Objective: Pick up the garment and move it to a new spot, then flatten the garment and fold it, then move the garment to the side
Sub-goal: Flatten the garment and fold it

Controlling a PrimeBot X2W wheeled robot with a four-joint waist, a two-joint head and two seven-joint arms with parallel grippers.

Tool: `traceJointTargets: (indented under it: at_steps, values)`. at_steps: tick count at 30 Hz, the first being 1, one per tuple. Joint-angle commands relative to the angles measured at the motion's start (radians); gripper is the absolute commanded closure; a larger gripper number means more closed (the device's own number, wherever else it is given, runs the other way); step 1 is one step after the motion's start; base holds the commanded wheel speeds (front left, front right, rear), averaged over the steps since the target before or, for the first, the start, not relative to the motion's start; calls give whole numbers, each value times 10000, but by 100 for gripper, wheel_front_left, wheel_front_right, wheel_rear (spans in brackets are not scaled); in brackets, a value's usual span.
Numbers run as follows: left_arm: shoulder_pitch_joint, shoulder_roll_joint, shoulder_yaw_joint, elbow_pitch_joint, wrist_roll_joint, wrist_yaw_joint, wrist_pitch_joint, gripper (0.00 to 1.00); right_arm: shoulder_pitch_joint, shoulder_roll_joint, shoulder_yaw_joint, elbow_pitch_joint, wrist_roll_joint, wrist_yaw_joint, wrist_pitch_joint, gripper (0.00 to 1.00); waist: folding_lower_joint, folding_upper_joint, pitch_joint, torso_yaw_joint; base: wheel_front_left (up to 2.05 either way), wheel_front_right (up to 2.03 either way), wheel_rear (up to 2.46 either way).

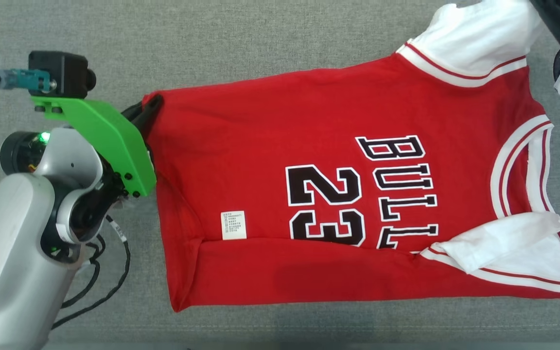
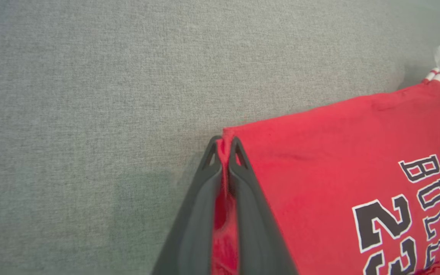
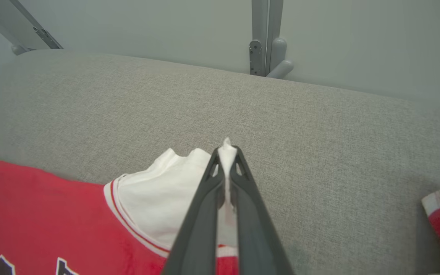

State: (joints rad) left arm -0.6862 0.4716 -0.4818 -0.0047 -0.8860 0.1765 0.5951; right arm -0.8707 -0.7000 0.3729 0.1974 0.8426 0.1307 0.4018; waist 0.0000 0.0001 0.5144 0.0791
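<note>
Hiding under the fold: a red strip of the garment [image 1: 260, 146] is turned over along the edge opposite the one both grippers hold. It covers most of the letter after "BULL".
Hard to make out: small white care label [image 1: 234, 225] beside that fold, its rows of print too fine to read.
Covered: green bracket [image 1: 110, 141] and black wrist camera [image 1: 59, 73] hide most of the left fingers in the head view; dark tips poke out at the hem corner.
Left gripper [image 2: 224, 147]: clenched on the red hem corner, with cloth bulging between the two long dark fingers.
Right gripper [image 3: 227, 152]: clamped on the white sleeve [image 3: 155, 194], a tuft standing just past the fingertips.
Garment position: lying flat between the two grips on the grey surface [image 1: 280, 48]. The body is to the right of the left fingers and to the left of the right fingers, each in its own wrist view.
Materials: smooth red cloth body; white sleeves; white armhole bands with thin red stripes. The surface is coarse woven grey fabric, rounded at the edge beyond the right gripper.
Second sleeve [image 1: 508, 243]: white, crumpled, well apart from both grippers.
Writing: "BULL" and "23" in black block characters outlined white, sideways in the head view.
Past the right fingertips: grey metal post [image 3: 266, 38].
</note>
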Motion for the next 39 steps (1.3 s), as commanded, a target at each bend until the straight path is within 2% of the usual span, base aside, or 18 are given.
traceJointTargets:
  at_steps: [1,7,12,22,34,39]
  values:
    - [294,133,47,-135,-86,83,-80,100,353,-36,-97,-176,75,-3,-132,100,0,-1,-260,-130,0,0,0]
    - [1149,335,55,-678,-175,251,-222,100,1669,-121,-443,-978,190,-3,-405,100,0,-1,-706,-287,0,0,0]
    - [2034,543,0,-1224,-91,410,-413,100,3221,74,-1259,-1786,250,-3,-721,100,0,-1,-992,-464,0,0,0]
    - [3267,448,23,-1323,-21,549,-1276,100,5874,1270,-2223,-2505,13,-3,-1137,100,0,-1,-1146,-700,0,0,0]
    - [3871,778,-176,-1158,247,10,-1853,100,6657,2122,-2160,-2297,-402,-3,-1207,100,0,-1,-1375,-748,0,0,0]
    - [3870,958,-378,-971,454,184,-1519,100,6682,2099,-2045,-2154,-559,-3,-1087,100,0,-1,-1463,-728,0,0,0]
